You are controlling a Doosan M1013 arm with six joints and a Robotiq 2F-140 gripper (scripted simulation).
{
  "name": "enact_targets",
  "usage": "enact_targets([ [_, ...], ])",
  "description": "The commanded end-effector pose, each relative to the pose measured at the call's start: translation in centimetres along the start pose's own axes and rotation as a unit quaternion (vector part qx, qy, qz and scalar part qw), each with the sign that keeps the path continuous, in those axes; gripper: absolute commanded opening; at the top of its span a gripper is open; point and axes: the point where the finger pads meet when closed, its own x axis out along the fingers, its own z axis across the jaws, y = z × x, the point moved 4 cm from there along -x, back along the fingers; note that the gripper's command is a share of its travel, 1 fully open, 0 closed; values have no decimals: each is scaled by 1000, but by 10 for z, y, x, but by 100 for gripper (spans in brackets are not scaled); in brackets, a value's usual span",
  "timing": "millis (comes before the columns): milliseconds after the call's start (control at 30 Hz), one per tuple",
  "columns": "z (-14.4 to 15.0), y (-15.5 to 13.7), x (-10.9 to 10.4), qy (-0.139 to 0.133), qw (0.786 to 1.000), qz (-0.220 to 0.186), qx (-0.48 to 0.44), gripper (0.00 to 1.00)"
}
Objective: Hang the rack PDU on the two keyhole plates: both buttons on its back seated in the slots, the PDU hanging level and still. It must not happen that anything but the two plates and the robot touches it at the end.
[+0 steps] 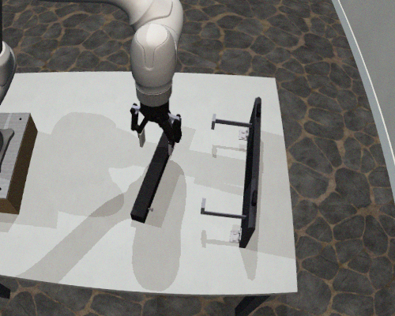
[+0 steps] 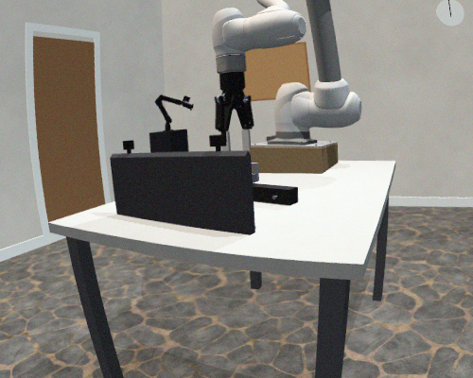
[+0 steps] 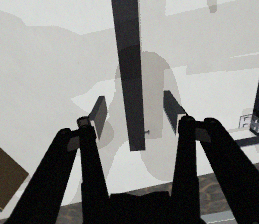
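Black, long and slim, the bar-shaped rack PDU (image 1: pixel 152 183) lies flat on the white rectangular table (image 1: pixel 65 96), its near end w/ a small silver button (image 1: pixel 151 209) sticking out toward 3 o'clock in the top view. It is not hung: it sits well apart from the dark upright backboard panel (image 1: pixel 252 175), which stands on edge at 3 o'clock of the PDU.

Two small pale keyhole plates (image 1: pixel 243 134) sit against the panel's face, one near its far end, one (image 1: pixel 235 235) near its near end; a thin grey L-shaped rod (image 1: pixel 229 122) juts from the panel toward 9 o'clock beside each.

The black two-finger gripper (image 1: pixel 156 141) hangs from the white robot arm (image 1: pixel 152 53), pointing down over the PDU's far end, at 12 o'clock of the bar. Its jaws stand parted, about half open, gripping nothing. In the wrist view the fingers straddle the bar (image 3: pixel 130 80), w/ table showing either side; whether the pads touch it, cannot tell. In the exterior view the fingertips hang above the table behind the panel (image 2: pixel 183 188).

The arm's grey base plate (image 1: pixel 16 122) rests on a brown wooden block (image 1: pixel 24 156) at the table's 9 o'clock edge.
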Motion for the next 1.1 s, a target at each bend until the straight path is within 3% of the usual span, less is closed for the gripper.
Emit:
enact_targets([
  [0, -1, 1, 19, 1, 1000, 1, -2, 55],
  [767, -1, 1, 41, 1, 1000, 1, -2, 55],
  [1067, -1, 1, 89, 1, 1000, 1, -2, 55],
])
